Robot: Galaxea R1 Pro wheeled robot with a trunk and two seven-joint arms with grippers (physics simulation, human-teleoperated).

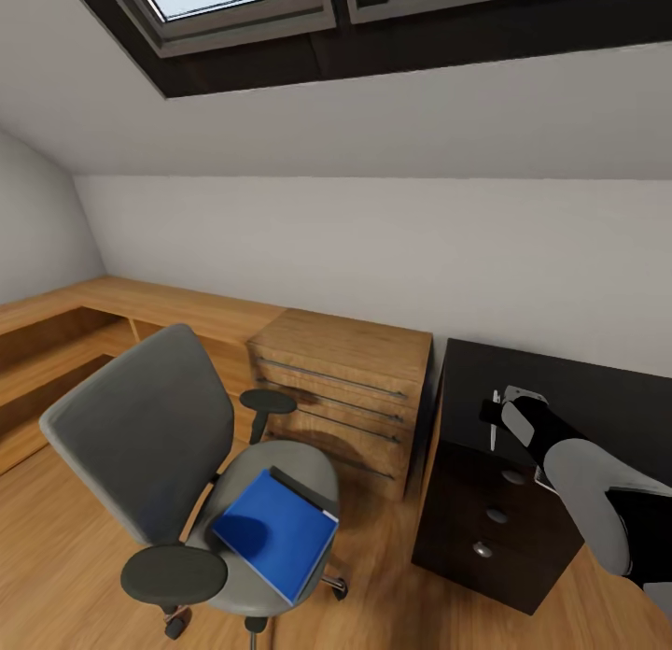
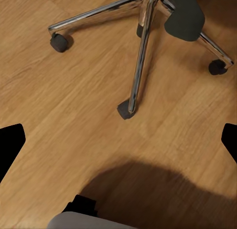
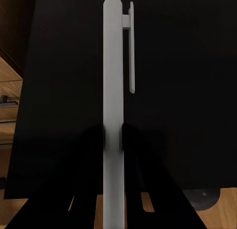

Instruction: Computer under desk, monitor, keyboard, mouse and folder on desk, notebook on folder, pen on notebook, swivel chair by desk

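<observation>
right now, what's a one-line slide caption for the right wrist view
Right gripper shut on the pen, held over the black desk.

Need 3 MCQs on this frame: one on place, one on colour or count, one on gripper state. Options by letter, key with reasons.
1. Where does the folder lie?
A. on the swivel chair seat
B. on the desk
C. on the floor

2. What colour is the folder?
A. red
B. bright blue
C. green

3. What is the state of the right gripper?
A. open and empty
B. shut on the folder
C. shut on the pen

Key:
1 A, since the head view shows it flat on the grey seat, with a dark notebook edge along one side.
2 B, since it is plainly blue in the head view.
3 C, since the right wrist view shows both fingers pressed against the white pen above the black desk top.
</observation>
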